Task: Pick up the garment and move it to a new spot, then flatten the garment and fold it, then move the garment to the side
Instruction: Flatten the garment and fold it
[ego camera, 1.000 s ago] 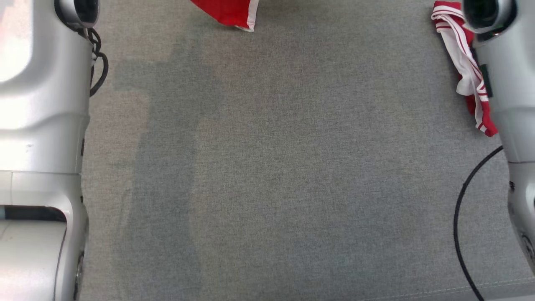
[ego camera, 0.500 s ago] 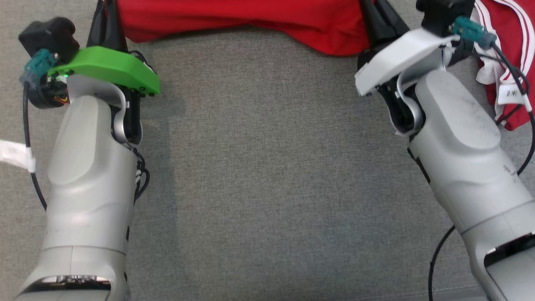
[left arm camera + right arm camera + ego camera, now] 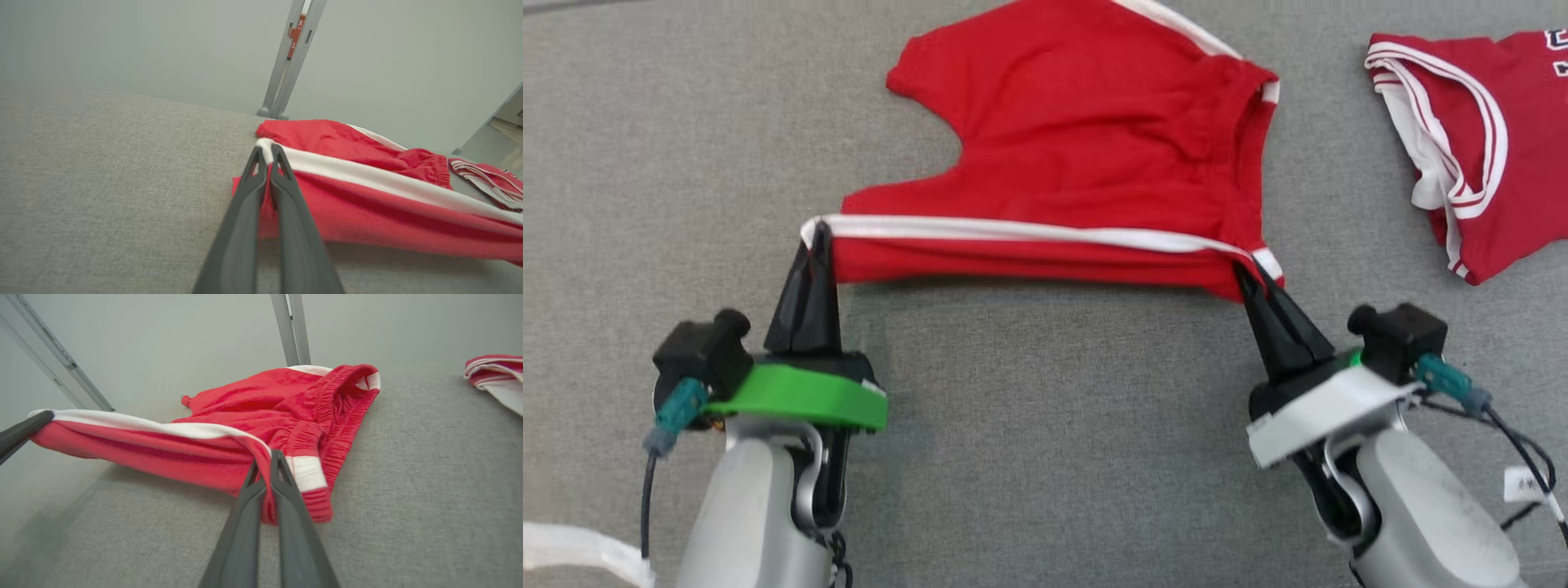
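The garment is a pair of red shorts (image 3: 1086,155) with a white side stripe, lying on the grey fabric surface (image 3: 1045,457). Its near edge is lifted and stretched taut between both grippers. My left gripper (image 3: 815,233) is shut on the left end of the white-striped edge; the left wrist view shows the fingers pinching the shorts (image 3: 367,196) at their corner (image 3: 265,148). My right gripper (image 3: 1243,273) is shut on the right end near the waistband, also seen in the right wrist view (image 3: 267,455) against the shorts (image 3: 261,404). The far part rests on the surface.
A second red garment with white trim (image 3: 1462,155) lies at the far right, apart from the shorts. Grey metal posts (image 3: 286,61) stand beyond the surface's far edge. A white strap (image 3: 572,547) shows at the lower left.
The head camera has shifted, so the whole picture moved. The grippers now show lower in the picture, holding the shorts' near edge stretched between them, with more of the shorts visible beyond.
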### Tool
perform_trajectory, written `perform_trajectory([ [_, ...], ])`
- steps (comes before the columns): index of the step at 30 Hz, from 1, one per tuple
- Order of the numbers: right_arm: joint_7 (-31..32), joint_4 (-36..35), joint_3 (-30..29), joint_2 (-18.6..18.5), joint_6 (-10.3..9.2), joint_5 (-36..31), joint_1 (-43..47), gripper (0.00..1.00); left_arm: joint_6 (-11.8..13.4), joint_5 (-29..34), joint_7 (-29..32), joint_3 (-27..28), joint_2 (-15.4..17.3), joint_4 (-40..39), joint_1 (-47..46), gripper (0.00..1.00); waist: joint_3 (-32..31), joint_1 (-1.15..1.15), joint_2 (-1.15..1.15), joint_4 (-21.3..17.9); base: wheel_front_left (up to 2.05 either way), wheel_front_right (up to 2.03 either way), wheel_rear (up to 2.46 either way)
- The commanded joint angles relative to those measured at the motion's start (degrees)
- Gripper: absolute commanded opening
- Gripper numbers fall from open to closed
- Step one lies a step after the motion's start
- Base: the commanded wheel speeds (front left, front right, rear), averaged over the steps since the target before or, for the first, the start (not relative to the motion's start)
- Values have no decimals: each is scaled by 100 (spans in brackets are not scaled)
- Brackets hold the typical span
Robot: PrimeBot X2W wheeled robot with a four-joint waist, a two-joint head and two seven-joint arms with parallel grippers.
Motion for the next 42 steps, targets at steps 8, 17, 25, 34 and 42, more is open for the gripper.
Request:
perform_trajectory([
  [8, -22, -1218, -325, -69, -18, -316, 2096, 0, 131, 222, -18, 230, 42, -1194, 1840, 0, -987, 0, 0, 42, 0, 0, 0],
  [17, 286, -1833, -250, 7, -18, -286, 2915, 0, 265, 209, -19, 199, 43, -1546, 2372, 0, -1159, 0, 0, 9, 0, 0, 0],
  [25, 458, -1820, -445, 78, -16, -95, 2320, 0, 51, 440, -17, 79, 41, -1034, 1278, 0, -833, 0, 0, -125, 0, 0, 0],
  [34, 564, -1303, -586, 38, -14, 371, 749, 0, -33, 577, 313, -137, 187, 873, -1322, 0, 175, 0, 0, -448, 0, 0, 0],
  [42, 468, -489, -488, -82, -17, 785, -455, 0, -94, 649, 326, -408, 192, 2775, -3184, 0, 772, 0, 0, -745, 0, 0, 0],
])
